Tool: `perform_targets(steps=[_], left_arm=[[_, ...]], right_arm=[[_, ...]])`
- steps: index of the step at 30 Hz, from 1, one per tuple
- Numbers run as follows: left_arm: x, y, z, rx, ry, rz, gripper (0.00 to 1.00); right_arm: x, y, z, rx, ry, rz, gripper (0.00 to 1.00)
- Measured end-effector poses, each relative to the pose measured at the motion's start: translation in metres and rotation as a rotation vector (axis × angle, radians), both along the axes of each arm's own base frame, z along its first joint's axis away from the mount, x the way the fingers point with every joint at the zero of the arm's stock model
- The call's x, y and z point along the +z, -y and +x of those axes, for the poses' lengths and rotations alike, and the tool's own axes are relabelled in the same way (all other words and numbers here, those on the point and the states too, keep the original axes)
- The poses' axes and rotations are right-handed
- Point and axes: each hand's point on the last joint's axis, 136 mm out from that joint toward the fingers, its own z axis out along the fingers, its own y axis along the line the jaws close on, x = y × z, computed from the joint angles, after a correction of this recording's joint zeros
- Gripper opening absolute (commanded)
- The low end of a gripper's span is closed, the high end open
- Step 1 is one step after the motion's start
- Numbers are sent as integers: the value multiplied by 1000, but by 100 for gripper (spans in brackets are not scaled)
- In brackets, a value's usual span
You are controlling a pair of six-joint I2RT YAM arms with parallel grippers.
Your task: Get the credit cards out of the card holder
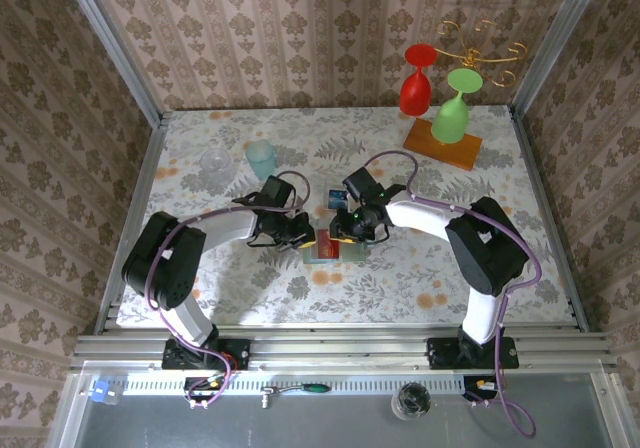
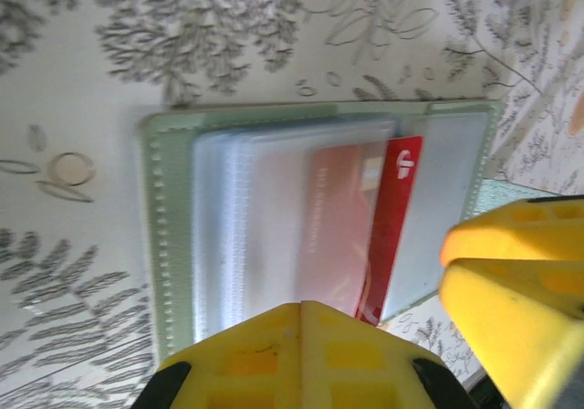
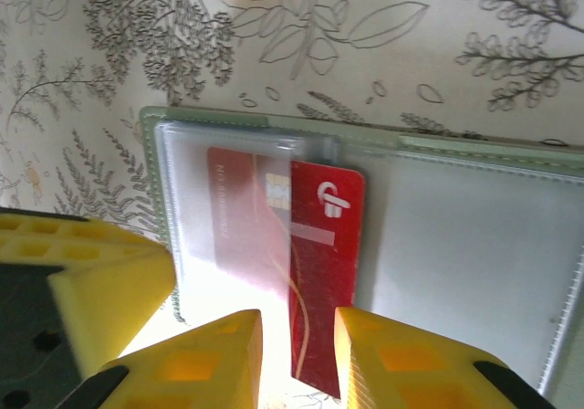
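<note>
The card holder (image 3: 456,235) is lying open on the bench, pinned by the left end effector (image 2: 429,327), fingers closed. The red card (image 3: 319,272) is half out between the right end effector (image 3: 297,354)'s spread fingers; it's best pinched squarely and slid straight out

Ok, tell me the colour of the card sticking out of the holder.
Red, with a white logo; the card shows best in the right wrist view.

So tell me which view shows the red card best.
Right wrist: the red card sticks half out of its clear sleeve, logo and chip plain, between the right gripper fingers. Left wrist shows it frosted, partly hidden by a yellow finger. From the top camera it is a small red patch.
</note>
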Motion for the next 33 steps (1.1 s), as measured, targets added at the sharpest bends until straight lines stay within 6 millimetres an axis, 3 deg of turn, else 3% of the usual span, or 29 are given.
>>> perform_targets(steps=[6, 14, 33], left_arm=[[2, 9, -2, -23, 5, -3, 0], [-13, 6, -9, -27, -35, 35, 0], [-13, 1, -7, -14, -31, 85, 0]], right_arm=[[-7, 7, -2, -15, -14, 2, 27], [-7, 4, -1, -12, -11, 35, 27], [-15, -2, -2, -18, -38, 111, 27]])
